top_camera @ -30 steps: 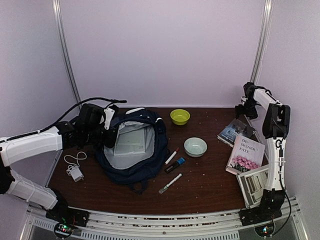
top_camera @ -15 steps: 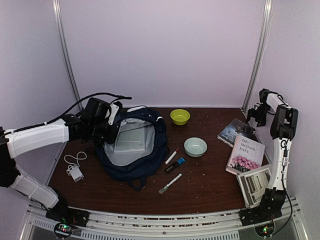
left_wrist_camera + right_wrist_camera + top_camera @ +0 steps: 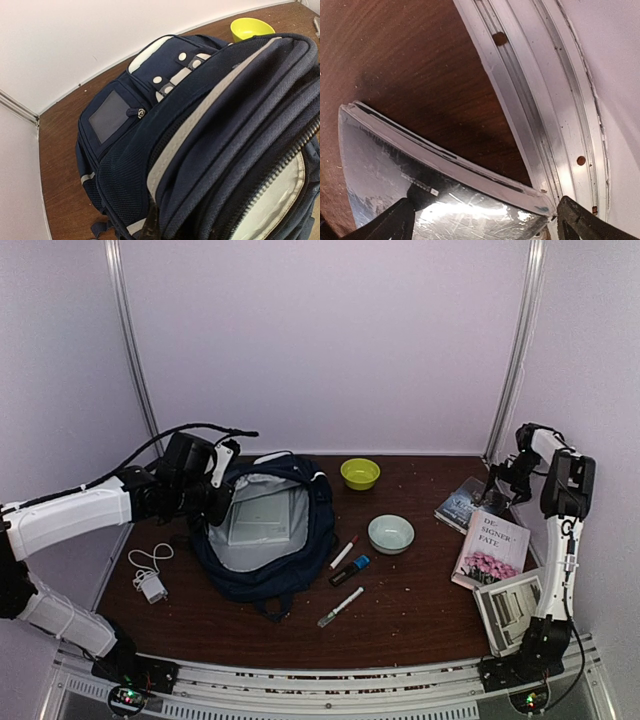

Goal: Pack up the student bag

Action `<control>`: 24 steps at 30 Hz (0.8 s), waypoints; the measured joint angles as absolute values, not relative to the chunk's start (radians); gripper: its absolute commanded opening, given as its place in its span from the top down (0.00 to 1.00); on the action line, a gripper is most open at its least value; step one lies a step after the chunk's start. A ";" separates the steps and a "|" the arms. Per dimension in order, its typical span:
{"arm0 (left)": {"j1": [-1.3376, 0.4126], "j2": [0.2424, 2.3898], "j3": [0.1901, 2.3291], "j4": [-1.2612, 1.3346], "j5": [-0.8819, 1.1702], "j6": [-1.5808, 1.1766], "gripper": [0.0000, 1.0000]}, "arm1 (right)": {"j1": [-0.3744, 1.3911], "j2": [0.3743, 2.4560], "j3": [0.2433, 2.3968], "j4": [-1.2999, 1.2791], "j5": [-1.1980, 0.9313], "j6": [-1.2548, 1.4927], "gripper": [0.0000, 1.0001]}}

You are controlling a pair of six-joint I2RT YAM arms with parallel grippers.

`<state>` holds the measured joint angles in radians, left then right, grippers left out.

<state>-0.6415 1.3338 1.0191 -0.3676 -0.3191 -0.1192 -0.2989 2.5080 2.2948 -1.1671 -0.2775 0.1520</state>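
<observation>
The left arm reaches in from the left side, forearm low and nearly level. Its claw (image 3: 219, 506) is pinched shut on the left rim of the student bag (image 3: 325, 532). The right arm stands tall with its wrist bent downward, its claw (image 3: 496, 484) spread wide and the fingers (image 3: 395, 220) well apart.

Left arm (image 3: 70, 515): white shell links, black joint housings, black cable (image 3: 165, 440) looping above the wrist end. Right arm (image 3: 553, 540): same white-and-black build, thin black lead along the upright link. Bases (image 3: 135, 672) at 7 and 5 o'clock in the overhead view: black, with small green and red lights. Right gripper (image 3: 480, 217): fingers (image 3: 395, 220) matte black.
</observation>
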 measured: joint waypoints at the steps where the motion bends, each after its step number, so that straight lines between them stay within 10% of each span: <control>1: -0.640 1.332 1.019 -0.368 -0.319 -0.117 1.00 | -0.299 2.508 2.294 -1.174 -0.294 0.150 0.00; 24: -0.623 1.234 0.975 -0.377 -0.340 -0.103 1.00 | 0.128 2.369 2.071 -1.176 -0.377 0.107 0.00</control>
